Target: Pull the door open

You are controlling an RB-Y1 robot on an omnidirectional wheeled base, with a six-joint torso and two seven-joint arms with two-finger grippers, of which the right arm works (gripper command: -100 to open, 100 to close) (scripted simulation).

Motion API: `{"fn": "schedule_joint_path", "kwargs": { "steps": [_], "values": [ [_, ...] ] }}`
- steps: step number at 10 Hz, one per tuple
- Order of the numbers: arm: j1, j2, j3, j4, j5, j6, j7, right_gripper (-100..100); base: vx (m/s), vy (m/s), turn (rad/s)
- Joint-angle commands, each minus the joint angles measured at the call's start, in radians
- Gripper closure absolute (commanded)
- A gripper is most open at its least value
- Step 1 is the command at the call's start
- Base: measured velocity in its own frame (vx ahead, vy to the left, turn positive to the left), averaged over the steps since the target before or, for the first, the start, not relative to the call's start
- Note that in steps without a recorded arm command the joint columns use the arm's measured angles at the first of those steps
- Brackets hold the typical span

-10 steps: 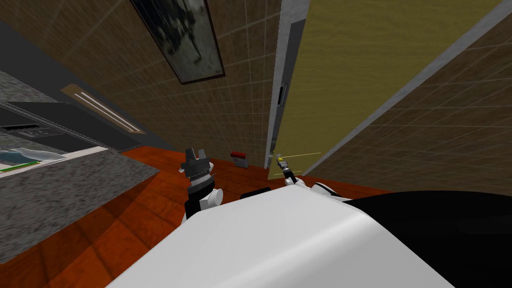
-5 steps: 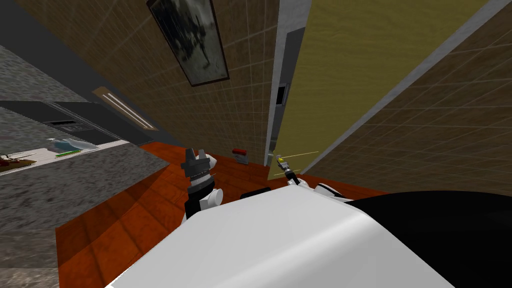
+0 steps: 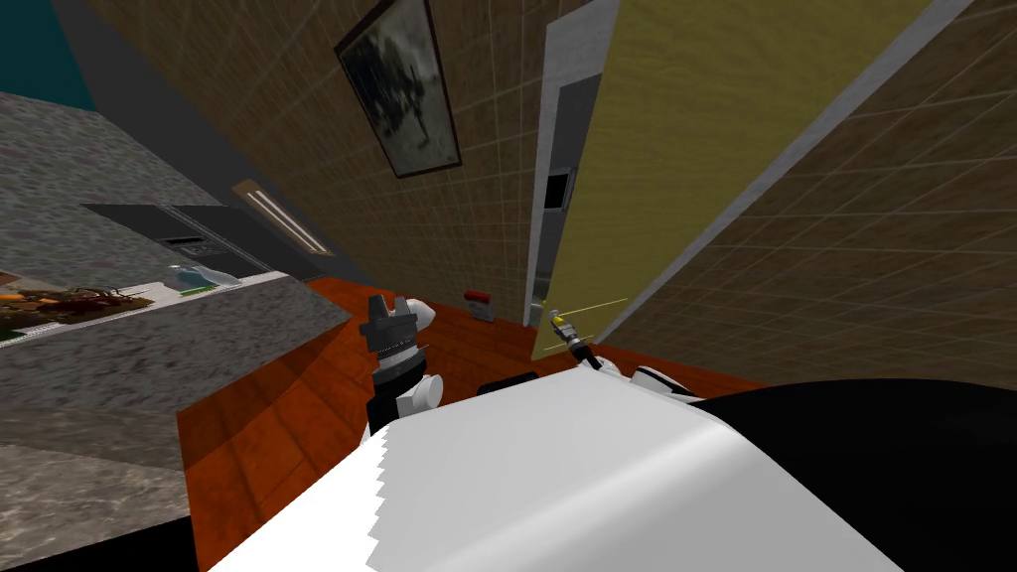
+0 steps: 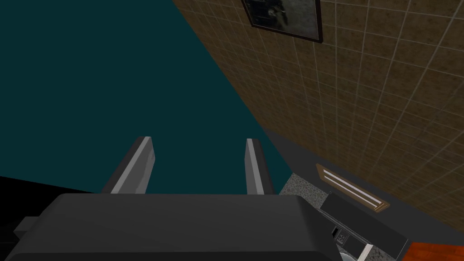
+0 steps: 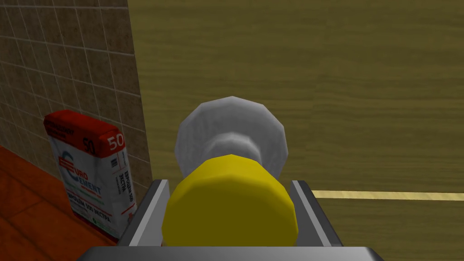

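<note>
While the yellow knob (image 5: 229,217) at the left edge of the olive door (image 3: 695,129) is clamped by the right gripper (image 5: 229,183), the door is seen barely ajar from its grey frame (image 3: 568,50), most of the pull being judged undone, and the left gripper (image 3: 389,310) is held open, empty.

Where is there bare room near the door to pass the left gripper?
Bare floor lies between the grey counter and the tiled wall, beneath the open left gripper. Crowded at the door edge: the sack stands against the wall, and the right gripper is shut on the yellow knob.
</note>
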Motion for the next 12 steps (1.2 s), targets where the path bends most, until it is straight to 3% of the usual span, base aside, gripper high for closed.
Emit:
{"fn": "schedule_joint_path", "kwargs": {
  "steps": [1, 7, 10, 12],
  "values": [
    [0.012, -0.012, 0.016, 0.002, 0.008, -0.03, -0.018, 100, -0.226, -0.084, 0.134],
    [0.061, -0.071, 0.085, 0.006, 0.042, -0.135, -0.091, 100, -0.198, -0.086, 0.095],
    [0.057, -0.064, 0.089, 0.025, 0.045, -0.143, -0.094, 100, -0.067, -0.021, -0.002],
    [0.063, -0.069, 0.094, 0.032, 0.047, -0.158, -0.1, 100, -0.159, -0.067, 0.183]
  ]
}}
